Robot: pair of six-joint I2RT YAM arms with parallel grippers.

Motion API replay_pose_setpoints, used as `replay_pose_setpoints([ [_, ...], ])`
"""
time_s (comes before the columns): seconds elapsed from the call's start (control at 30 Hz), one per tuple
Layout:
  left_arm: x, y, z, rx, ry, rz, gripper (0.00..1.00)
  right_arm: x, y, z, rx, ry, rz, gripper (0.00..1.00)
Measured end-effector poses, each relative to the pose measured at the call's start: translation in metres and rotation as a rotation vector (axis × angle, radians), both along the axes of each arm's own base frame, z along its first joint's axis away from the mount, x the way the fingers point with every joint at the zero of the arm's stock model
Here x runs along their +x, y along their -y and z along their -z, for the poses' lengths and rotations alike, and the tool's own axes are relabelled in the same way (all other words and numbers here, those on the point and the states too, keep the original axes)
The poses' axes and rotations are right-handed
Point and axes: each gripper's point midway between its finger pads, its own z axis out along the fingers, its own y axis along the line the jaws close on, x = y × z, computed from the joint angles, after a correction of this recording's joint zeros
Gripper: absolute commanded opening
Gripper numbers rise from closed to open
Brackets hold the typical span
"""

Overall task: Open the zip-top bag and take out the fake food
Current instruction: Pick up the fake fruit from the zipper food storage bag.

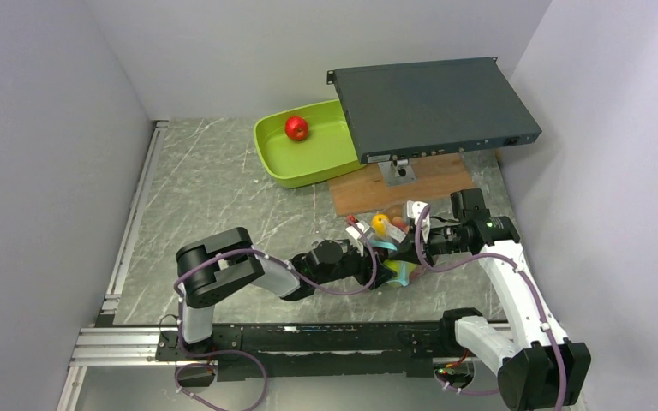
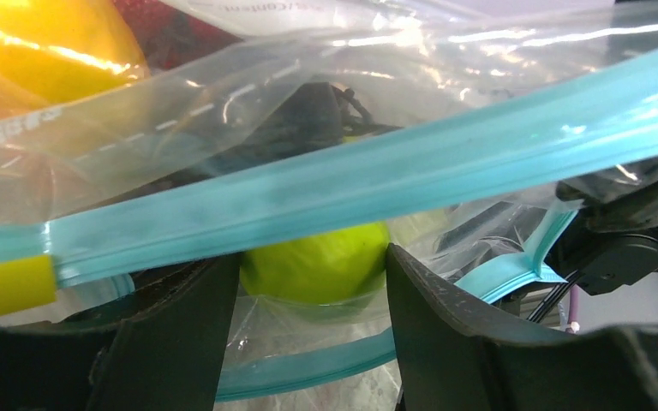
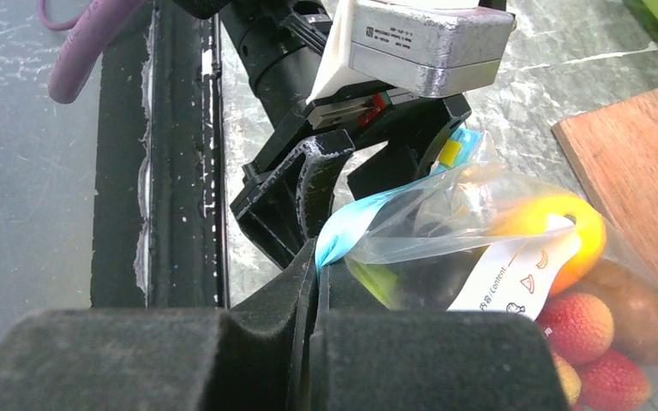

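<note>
Zip-top bag (image 3: 445,223) of clear thin plastic lies on the grey marbled table (image 1: 214,188) between the two wrists, just in front of the brown wooden board (image 3: 643,171).

The right gripper (image 3: 317,282) has its dark fingers pressed together on one end of the bag's blue zip strip (image 2: 351,180), holding that corner up. The left gripper (image 2: 308,282) faces it from the opposite side. Its black fingers (image 2: 445,334) stand apart, one on each side of a glossy green pear (image 2: 321,257). Whether they already press on the fruit cannot be told.

One lip of the strip runs straight across the left wrist view, above the fingers' gap and rising toward the right gripper's pinch. A second lip curves below the pear, so the mouth looks parted, with the pear sitting in it.

The coming move seems to turn on this: the pear lies straight ahead of the left fingers, and the strip's long axis runs crosswise to their reach.

Deeper in the bag, away from the mouth, sit an orange-yellow mango (image 3: 557,231) and bumpy red fruits (image 3: 578,330). Well apart, a red apple (image 1: 296,128) rests in the lime-green tray (image 1: 274,163).
</note>
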Motion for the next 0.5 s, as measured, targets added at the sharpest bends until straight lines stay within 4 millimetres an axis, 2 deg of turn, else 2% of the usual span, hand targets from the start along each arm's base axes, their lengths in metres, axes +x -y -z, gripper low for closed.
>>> replay_pose_setpoints([
  [0.1,0.0002,-0.0002,0.0000,0.000,-0.001,0.003,0.65,-0.0003,0.0012,-0.0010,0.001,0.007,-0.002,0.00],
  [0.27,-0.0020,0.0004,0.0004,0.002,-0.001,0.017,0.76,-0.0018,0.0003,-0.0022,0.012,0.005,-0.009,0.00],
  [0.37,-0.0016,0.0026,0.0010,0.008,-0.002,0.021,0.78,-0.0023,-0.0008,-0.0032,0.021,0.000,-0.011,0.00],
  [0.47,-0.0004,0.0056,0.0024,0.025,-0.006,0.022,0.74,-0.0024,-0.0011,-0.0033,0.024,-0.010,-0.008,0.00],
  [0.5,0.0002,0.0077,0.0029,0.031,-0.008,0.023,0.65,-0.0025,-0.0011,-0.0032,0.024,-0.013,-0.006,0.00],
])
